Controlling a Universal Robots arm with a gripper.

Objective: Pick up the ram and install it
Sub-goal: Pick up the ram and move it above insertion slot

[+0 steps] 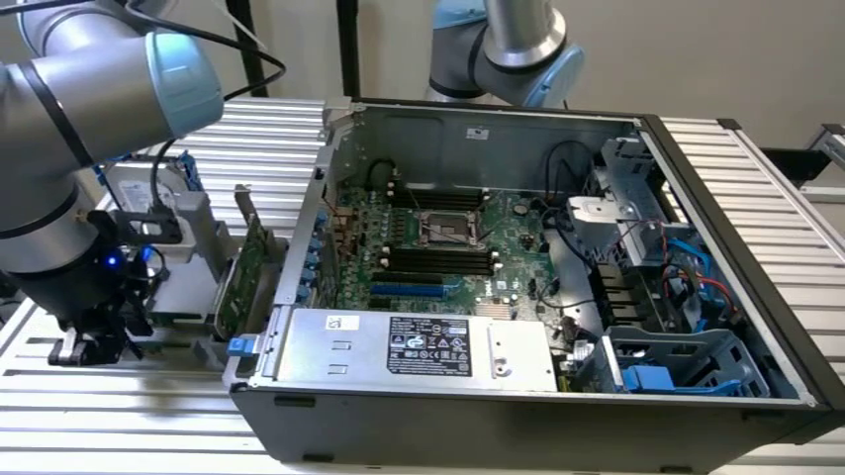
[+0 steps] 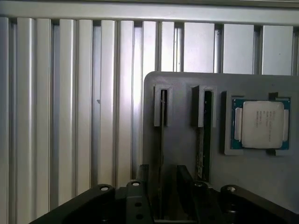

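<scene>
A ram stick [image 2: 161, 135] stands on edge in a slot of a grey holder [image 2: 182, 93]. A second thin green stick [image 2: 203, 140] stands in the neighbouring slot. My gripper [image 2: 162, 193] is low over the holder, its dark fingers [image 2: 144, 184] on either side of the first stick, with gaps between them and the board. In the exterior view the gripper [image 1: 90, 344] is down at the exterior view's left, beside the open computer case [image 1: 528, 416]. The black motherboard slots [image 1: 429, 260] lie inside the case.
A processor chip [image 2: 261, 123] sits in a recess of the holder beside the sticks. A tall green expansion card [image 1: 245, 277] stands between my arm and the case wall. The ribbed metal table [image 2: 70, 116] surrounds the holder. A second robot arm [image 1: 509, 49] rises behind the case.
</scene>
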